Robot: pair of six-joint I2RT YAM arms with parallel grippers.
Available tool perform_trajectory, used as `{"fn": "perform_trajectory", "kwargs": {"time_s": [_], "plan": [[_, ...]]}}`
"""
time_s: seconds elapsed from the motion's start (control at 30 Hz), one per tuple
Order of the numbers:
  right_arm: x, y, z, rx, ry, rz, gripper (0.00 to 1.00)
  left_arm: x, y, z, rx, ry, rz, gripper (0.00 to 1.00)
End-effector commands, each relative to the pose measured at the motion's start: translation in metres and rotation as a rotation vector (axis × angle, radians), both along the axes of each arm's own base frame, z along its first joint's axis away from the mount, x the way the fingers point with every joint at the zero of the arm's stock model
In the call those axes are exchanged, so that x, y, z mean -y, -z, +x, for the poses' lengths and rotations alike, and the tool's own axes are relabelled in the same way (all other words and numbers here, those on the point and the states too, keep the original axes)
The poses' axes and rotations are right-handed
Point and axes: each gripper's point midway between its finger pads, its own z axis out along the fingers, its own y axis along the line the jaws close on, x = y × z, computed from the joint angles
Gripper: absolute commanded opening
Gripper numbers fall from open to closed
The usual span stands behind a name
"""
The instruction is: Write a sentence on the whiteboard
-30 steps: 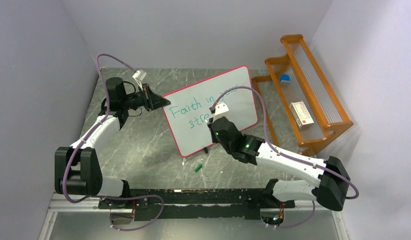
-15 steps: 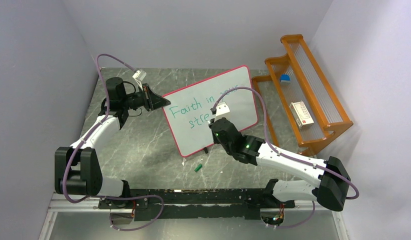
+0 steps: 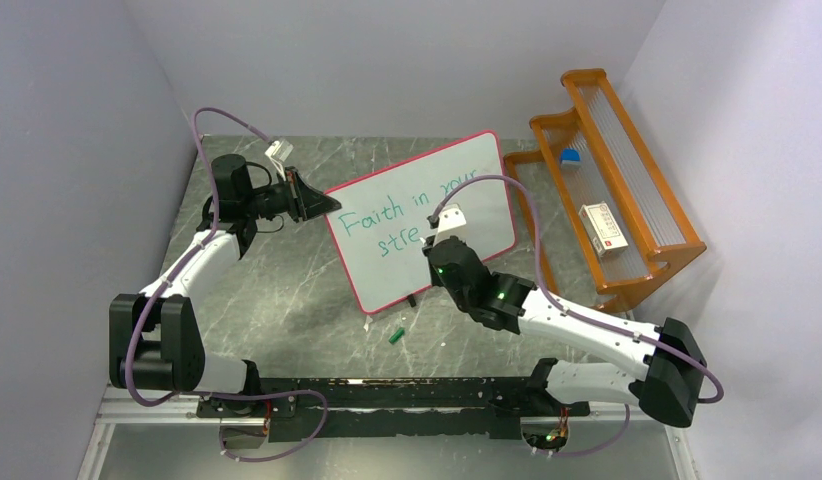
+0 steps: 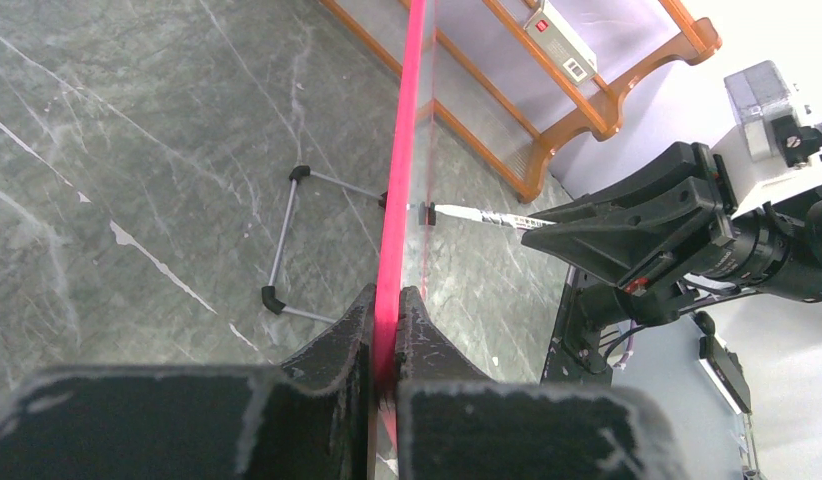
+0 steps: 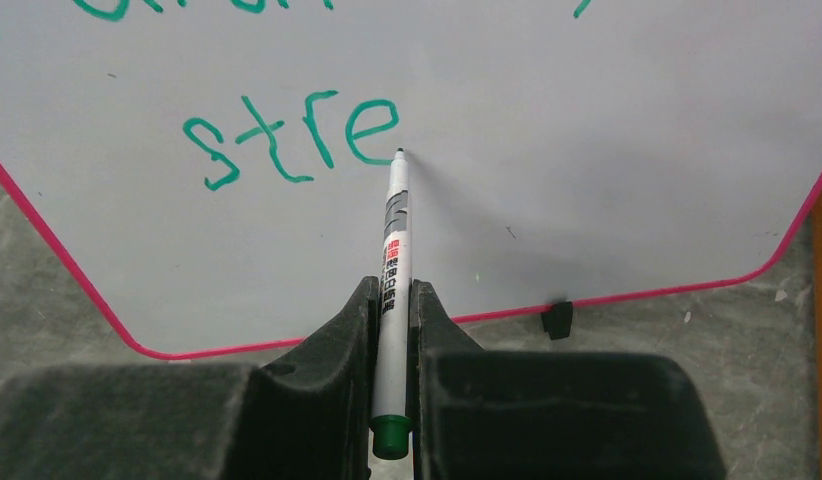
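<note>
The whiteboard [image 3: 467,180] with a pink-red frame stands propped on the table, tilted. Green writing on it reads "Faith in your" above "stre" [image 5: 287,140]; the sentence [image 3: 392,222] is partly hidden by my right arm in the top view. My left gripper [image 3: 325,205] is shut on the board's left edge, seen as a pink strip [image 4: 392,300] between its fingers. My right gripper [image 5: 390,300] is shut on a white marker [image 5: 394,260] with a green end; its tip touches the board just right of the "e". The right gripper also shows in the top view [image 3: 437,240].
An orange wooden rack [image 3: 612,190] stands at the right with a white box [image 3: 602,228] and a small blue item [image 3: 570,156]. A green marker cap [image 3: 395,334] lies on the table in front of the board. The board's wire stand [image 4: 287,240] rests behind it.
The right arm has shifted slightly right along the second line; the marker tip now sits just past the "e". The left gripper and board have not moved.
</note>
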Motion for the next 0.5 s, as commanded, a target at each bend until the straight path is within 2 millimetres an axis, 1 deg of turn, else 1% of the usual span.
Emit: {"fn": "perform_trajectory", "kwargs": {"time_s": [0.0,0.17,0.47], "plan": [[0.002,-0.016,0.006,0.050,0.018,0.039,0.00,0.000,0.033,0.001,-0.071,-0.026,0.065,0.05],[0.003,-0.022,0.011,0.070,0.030,0.052,0.00,0.000,0.033,0.001,-0.070,-0.026,0.066,0.05],[0.000,-0.025,0.018,0.082,0.036,0.065,0.00,0.000,0.033,0.001,-0.070,-0.025,0.067,0.05]]}}
